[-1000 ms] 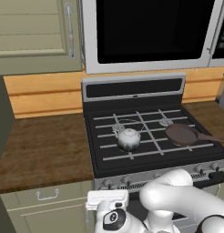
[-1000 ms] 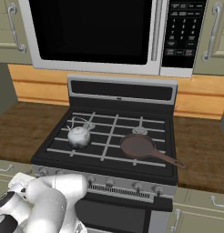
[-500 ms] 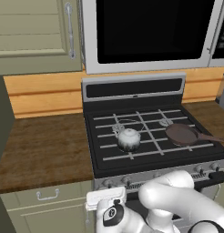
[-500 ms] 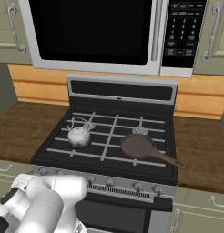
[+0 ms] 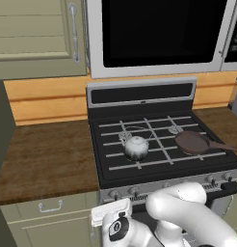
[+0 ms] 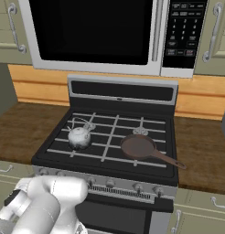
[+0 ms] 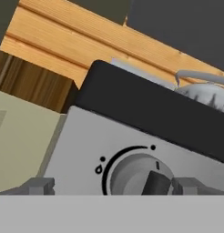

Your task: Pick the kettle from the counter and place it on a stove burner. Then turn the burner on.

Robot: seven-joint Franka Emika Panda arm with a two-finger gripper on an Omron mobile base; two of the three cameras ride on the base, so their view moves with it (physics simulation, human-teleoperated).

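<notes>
The kettle (image 5: 136,147) (image 6: 79,137), small, round and glossy white-silver, stands on the grate bars at the left side of the black cooktop, over a stove burner; its top also peeks over the stove's edge in the hand view (image 7: 207,93). Another stove burner (image 5: 176,129) (image 6: 141,131) lies bare at the rear right. The dark wood counter (image 5: 43,159) (image 6: 13,132) runs to the left of the stove. My gripper (image 7: 116,186) is open, low in front of the stove's silver control panel. Its tips flank a round grey knob (image 7: 141,175) without touching it.
A dark brown frying pan (image 5: 191,142) (image 6: 138,147) sits on the right front grate, handle pointing right. A row of knobs (image 6: 137,187) lines the stove's front. A microwave (image 6: 100,32) hangs above. Pale green cabinets (image 5: 48,217) stand under the counter.
The arm has shifted only slightly, low in front of the stove. The kettle and the pan have not moved, and the gripper stays open.
</notes>
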